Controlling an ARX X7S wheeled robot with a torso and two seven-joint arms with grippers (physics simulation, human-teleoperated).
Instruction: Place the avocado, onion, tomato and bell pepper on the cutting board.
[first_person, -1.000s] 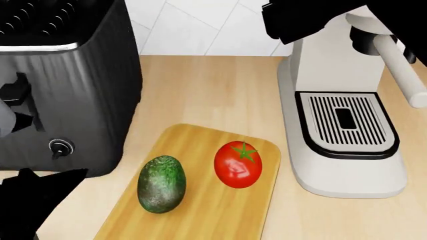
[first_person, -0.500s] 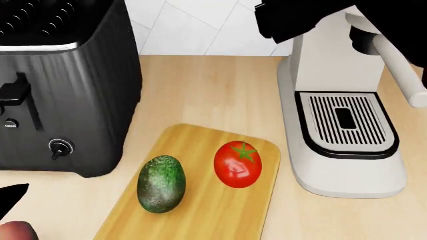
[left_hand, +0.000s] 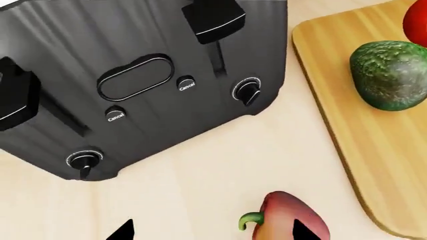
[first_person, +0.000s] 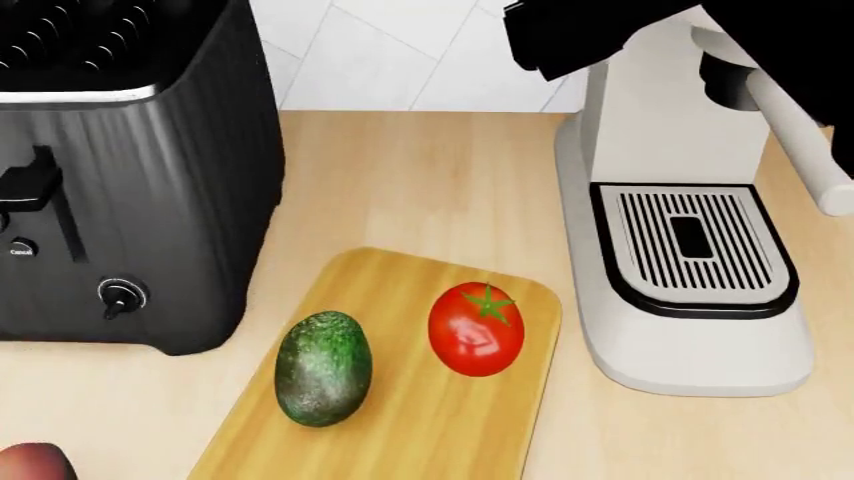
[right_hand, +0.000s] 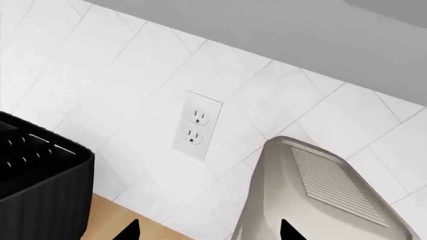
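bell pepper is seen beyond the open left pincer's right tip near the tabletop's front left corner, not gripped.

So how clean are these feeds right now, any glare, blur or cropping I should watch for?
Head view: sharp, evenly lit; a soft highlight on the tomato, faint shadows beside the avocado, the bell pepper cut off at the corner. Left wrist view: crisp, toaster labels readable, the pepper's far end cropped by the frame edge. Right wrist view: clear but aimed at wall tiles and an outlet, none of the produce.
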